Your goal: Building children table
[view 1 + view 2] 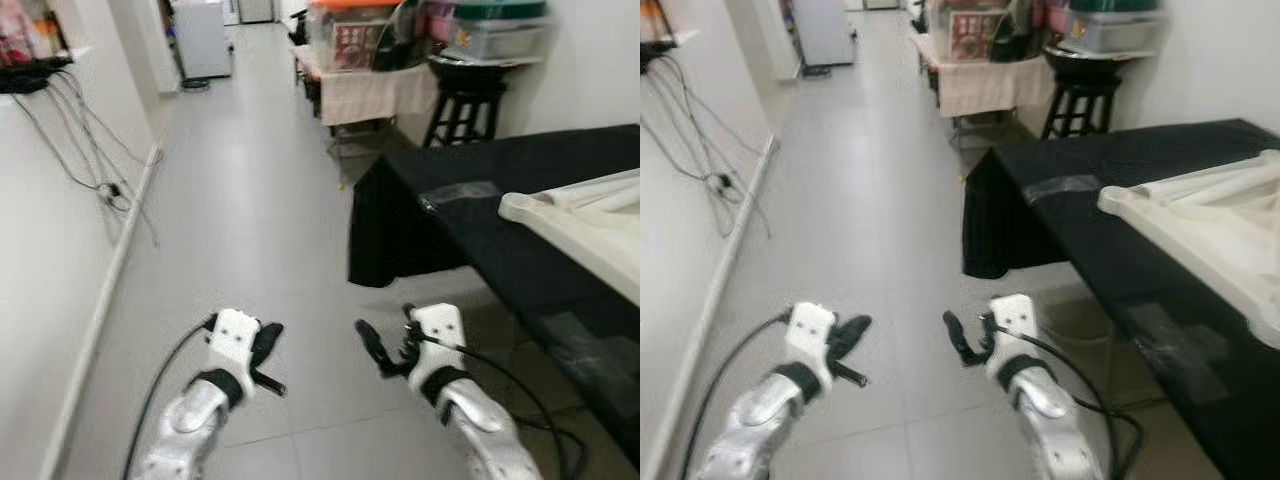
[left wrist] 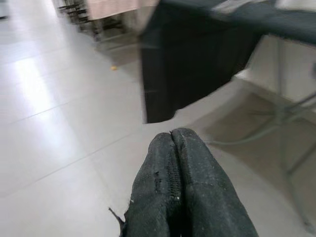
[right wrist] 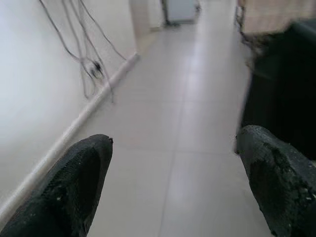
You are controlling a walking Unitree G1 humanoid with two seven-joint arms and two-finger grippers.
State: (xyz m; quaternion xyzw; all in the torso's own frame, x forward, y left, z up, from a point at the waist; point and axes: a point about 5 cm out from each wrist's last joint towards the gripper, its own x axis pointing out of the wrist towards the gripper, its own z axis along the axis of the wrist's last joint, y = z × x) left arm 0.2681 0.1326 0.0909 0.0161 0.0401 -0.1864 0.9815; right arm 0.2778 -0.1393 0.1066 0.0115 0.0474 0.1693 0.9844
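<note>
Jaws first: we see our left gripper (image 1: 268, 362) pressed together on nothing and our right gripper (image 3: 173, 182) spread wide, both held at table height over the pale tiled floor (image 1: 250, 210) in the near middle. To our right, a worktop (image 1: 520, 200) draped in black cloth carries the white children's table parts (image 1: 590, 215) at its right side, the cloth's far-left corner hanging toward the floor. Open corridor runs far ahead between the left wall with dangling cables (image 1: 90, 150) and a black stool (image 1: 465, 110) beside cluttered shelves.
</note>
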